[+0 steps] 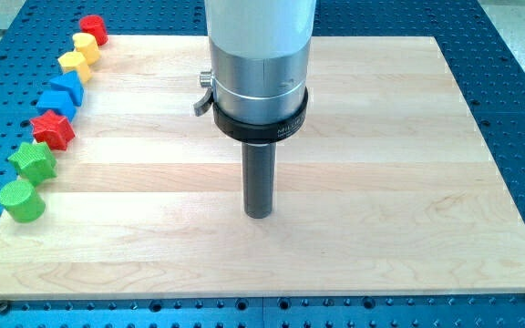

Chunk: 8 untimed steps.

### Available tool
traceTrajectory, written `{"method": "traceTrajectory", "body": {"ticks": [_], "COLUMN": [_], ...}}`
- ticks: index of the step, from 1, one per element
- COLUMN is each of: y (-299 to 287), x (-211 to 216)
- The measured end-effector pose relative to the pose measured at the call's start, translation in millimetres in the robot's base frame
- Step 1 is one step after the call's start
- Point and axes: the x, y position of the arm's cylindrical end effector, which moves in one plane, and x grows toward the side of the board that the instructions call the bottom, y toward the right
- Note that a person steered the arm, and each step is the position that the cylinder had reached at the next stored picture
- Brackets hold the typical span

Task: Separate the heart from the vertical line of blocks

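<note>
Mostly bare wooden board point(381, 137) on blue perforated table point(518, 91) — my tip point(259, 215) mid-board.

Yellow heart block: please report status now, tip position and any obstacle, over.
My tip at board centre, touching no block. Yellow heart in the line at the view's left edge, between red cylinder and yellow block. Path to it open.

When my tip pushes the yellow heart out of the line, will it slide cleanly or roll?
The yellow heart looks flat-bottomed, so it will probably slide, not roll. It touches the red cylinder and the yellow block, so they may get dragged. My tip is far right of it.
</note>
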Motion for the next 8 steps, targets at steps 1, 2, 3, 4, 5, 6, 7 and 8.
{"method": "traceTrajectory", "body": {"ticks": [1, 2, 3, 4, 5, 6, 7, 8], "y": [-6, -83, -123, -141, -192, -224, -232, -239], "x": [4, 66, 89, 89, 89, 89, 88, 84]}}
